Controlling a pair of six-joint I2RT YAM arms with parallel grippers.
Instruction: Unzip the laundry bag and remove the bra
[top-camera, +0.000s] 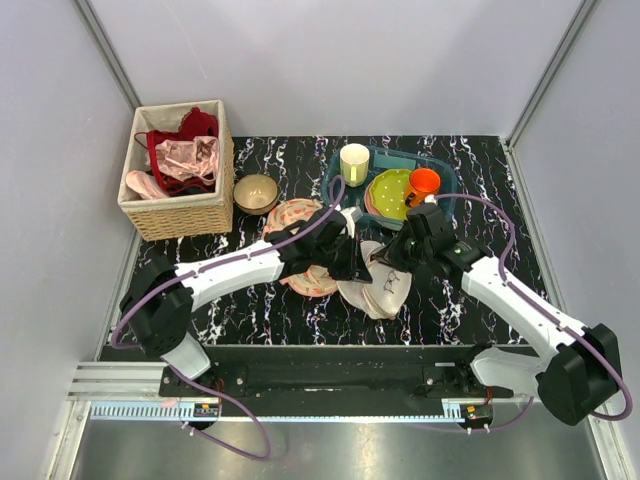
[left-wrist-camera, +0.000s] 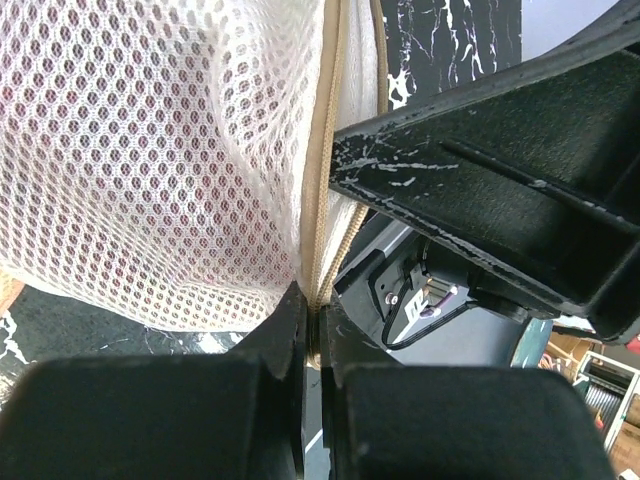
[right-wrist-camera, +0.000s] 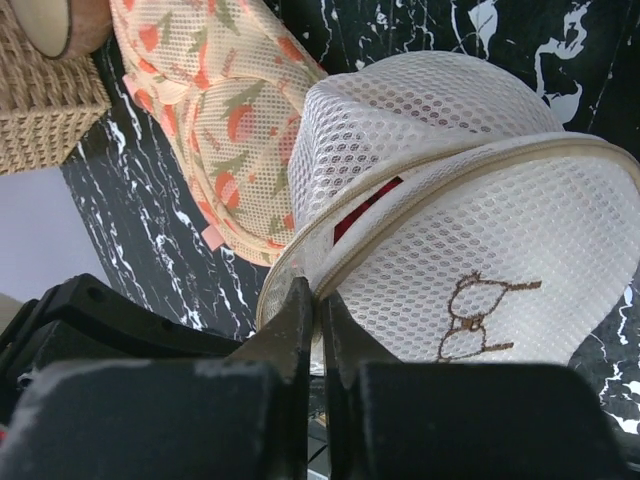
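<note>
Judgement: the unzipping is going best with one tool anchoring the zip tape (left-wrist-camera: 322, 180) taut while the other is drawing along the rim's curve; the slider is not discernible. Left tool (left-wrist-camera: 312, 322) and right tool (right-wrist-camera: 318, 303) are both clenching the zip rim of the laundry bag (right-wrist-camera: 470, 230), which is lying mid-counter (top-camera: 260, 315) at 6 o'clock from the green plate (top-camera: 388, 195). The arms are reaching inward from 8 and 4 o'clock, with the tools close together.

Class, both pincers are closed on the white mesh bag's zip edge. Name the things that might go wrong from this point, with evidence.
1. The left pincer and right pincer both pinch the laundry bag at its rim, close together; pulling may lift the bag rather than run the zip.
2. Red fabric shows in the open gap and might snag in the zip.
3. The right arm sits very close to the left pincer and may collide.
</note>
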